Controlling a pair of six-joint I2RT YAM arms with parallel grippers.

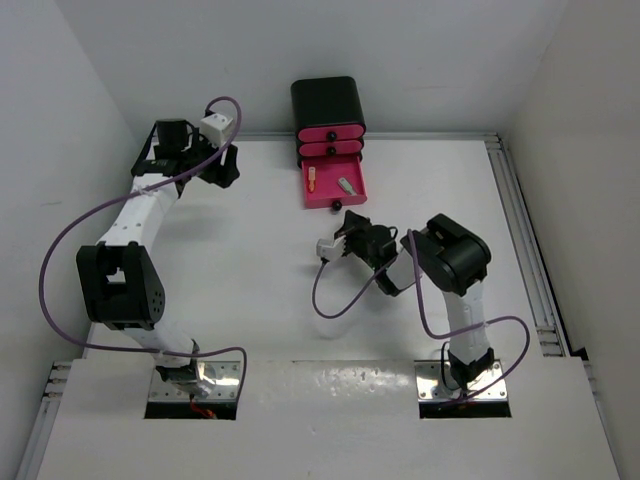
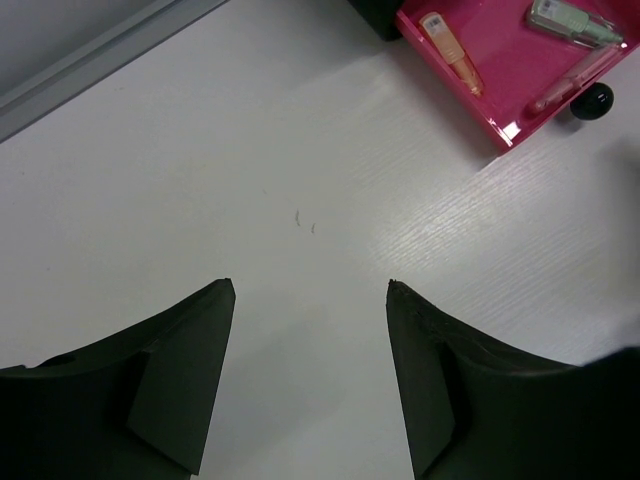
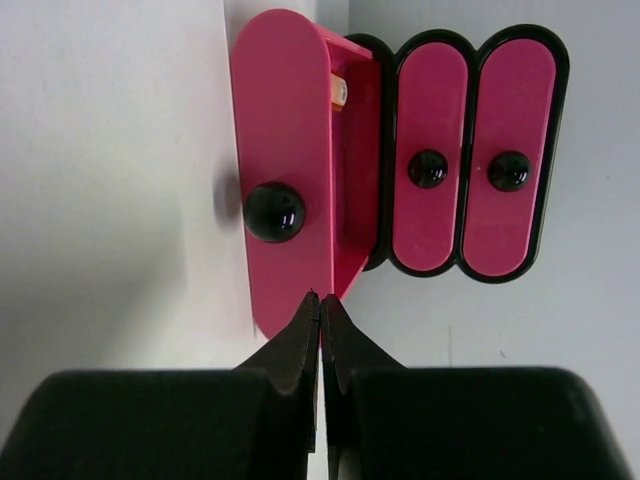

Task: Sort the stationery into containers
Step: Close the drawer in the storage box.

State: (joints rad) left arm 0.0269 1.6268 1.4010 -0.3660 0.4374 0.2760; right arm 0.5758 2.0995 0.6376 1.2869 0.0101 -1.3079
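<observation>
Squarely before the open bottom drawer (image 3: pixel 285 130), my right gripper (image 3: pixel 320 305) is pressed together, its tip just beside the knob (image 3: pixel 274 211). An orange stick (image 2: pixel 450 52), a green stick (image 2: pixel 570 20) and a pink stick (image 2: pixel 570 85) lie inside that drawer. My left gripper (image 2: pixel 310 285) hangs spread, well away from it, so the right looks better placed to push.

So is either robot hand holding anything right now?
No, nothing is held. The left gripper is open over the table; the right gripper is shut empty, facing the open drawer.

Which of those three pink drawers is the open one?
The bottom drawer, pulled far out with an orange stick and a pale green stick lying inside. The two drawers above it sit shut, flush in the black box.
</observation>
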